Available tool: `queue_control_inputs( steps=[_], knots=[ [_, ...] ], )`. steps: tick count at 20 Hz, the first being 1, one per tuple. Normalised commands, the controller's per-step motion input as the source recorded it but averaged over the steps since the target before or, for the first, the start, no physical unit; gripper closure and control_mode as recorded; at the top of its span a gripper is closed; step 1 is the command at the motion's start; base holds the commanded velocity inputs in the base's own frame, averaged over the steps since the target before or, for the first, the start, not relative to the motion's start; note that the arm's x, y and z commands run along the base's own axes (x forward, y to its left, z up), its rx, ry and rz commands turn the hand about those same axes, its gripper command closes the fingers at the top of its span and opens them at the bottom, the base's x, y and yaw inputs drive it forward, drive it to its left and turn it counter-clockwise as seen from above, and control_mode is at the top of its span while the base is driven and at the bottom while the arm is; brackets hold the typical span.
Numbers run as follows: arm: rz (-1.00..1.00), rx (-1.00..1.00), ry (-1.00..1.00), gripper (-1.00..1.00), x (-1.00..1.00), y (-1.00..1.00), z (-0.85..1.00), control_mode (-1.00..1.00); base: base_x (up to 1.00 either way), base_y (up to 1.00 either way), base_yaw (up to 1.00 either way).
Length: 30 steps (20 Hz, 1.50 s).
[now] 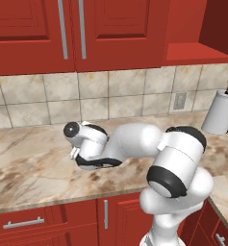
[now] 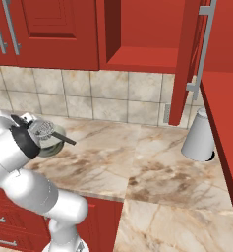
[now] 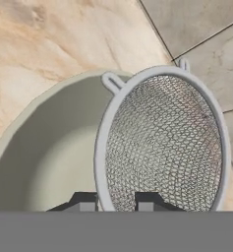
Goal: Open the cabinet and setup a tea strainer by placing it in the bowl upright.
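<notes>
Marble counter (image 1: 33, 158) fills the lower half of the left base view, where the arm folds low at centre, hiding its tool.

Right base view: the cabinet (image 2: 187, 59) stands open at upper right; at left centre the tea strainer (image 2: 46, 129) sits over the bowl (image 2: 51, 146).

Hand view: the tool (image 3: 117, 203) grips the strainer's rim at bottom centre, mesh overlapping the bowl's right side. Best to centre it left, level it, lower, then release.
</notes>
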Motion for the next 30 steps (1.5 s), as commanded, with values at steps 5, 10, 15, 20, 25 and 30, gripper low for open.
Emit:
queue_control_inputs(
  steps=[5, 10, 15, 20, 25, 30],
  knots=[
    [0.00, 0.00, 0.10, 1.00, 0.00, 0.02, -0.09, -1.00, 0.00, 0.00, 0.00],
    [0.00, 0.00, 0.10, 1.00, 0.00, 0.00, 0.00, -1.00, 0.00, 0.00, 0.00],
    [-0.01, 0.00, 0.02, 1.00, -0.01, 0.00, 0.00, -1.00, 0.00, 0.00, 0.00],
    [0.00, 0.00, 0.00, 1.00, -0.02, 0.00, -0.04, -1.00, 0.00, 0.00, 0.00],
    [0.00, 0.00, 0.00, 1.00, 0.00, 0.00, -0.07, -1.00, 0.00, 0.00, 0.00],
    [0.00, 0.00, 0.00, 1.00, 0.00, 0.00, 0.00, -1.00, 0.00, 0.00, 0.00]
  ],
)
